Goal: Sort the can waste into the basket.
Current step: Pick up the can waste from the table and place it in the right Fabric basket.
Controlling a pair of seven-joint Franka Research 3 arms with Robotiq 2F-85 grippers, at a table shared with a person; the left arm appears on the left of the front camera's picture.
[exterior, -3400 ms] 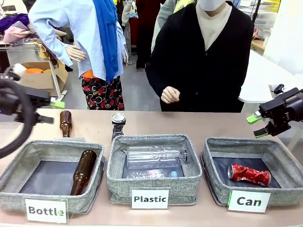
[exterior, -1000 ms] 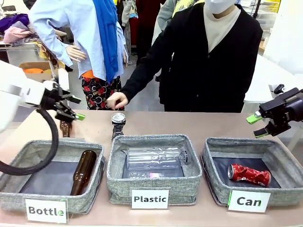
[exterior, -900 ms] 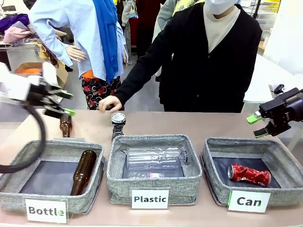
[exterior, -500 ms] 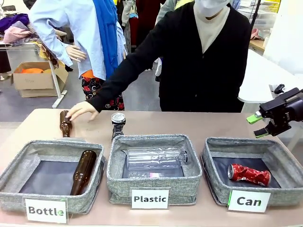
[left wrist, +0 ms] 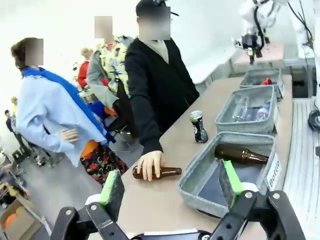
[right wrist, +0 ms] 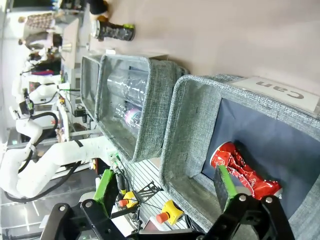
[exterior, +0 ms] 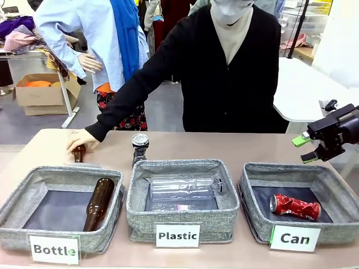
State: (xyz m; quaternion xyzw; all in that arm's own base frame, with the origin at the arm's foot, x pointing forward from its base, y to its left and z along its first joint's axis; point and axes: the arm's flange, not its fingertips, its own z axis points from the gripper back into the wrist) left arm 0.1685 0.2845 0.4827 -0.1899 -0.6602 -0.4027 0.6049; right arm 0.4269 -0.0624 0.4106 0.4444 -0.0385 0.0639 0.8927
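The red crushed can (exterior: 294, 207) lies inside the grey "Can" basket (exterior: 336, 231) at the front right. The black and silver can (exterior: 139, 147) stands upright on the table behind the "Plastic" basket. My right gripper (exterior: 304, 149) hangs open above the Can basket's far edge, holding nothing. In the right wrist view the open right gripper (right wrist: 165, 187) looks down on the red can (right wrist: 245, 170) and the Can basket (right wrist: 185, 135). The left gripper (left wrist: 170, 182) is open and empty, well back from the table, facing the black can (left wrist: 198, 126).
A person's hand (exterior: 81, 139) rests on a brown bottle (exterior: 78, 152) lying on the table at the back left. The "Bottle" basket (exterior: 17, 235) holds another brown bottle (exterior: 99, 203). The "Plastic" basket (exterior: 140, 224) holds clear plastic bottles (exterior: 182, 186).
My left arm has pulled back out of the front view to the left. The person's hand has reached leftward across the table onto the brown bottle. The right gripper has stayed still.
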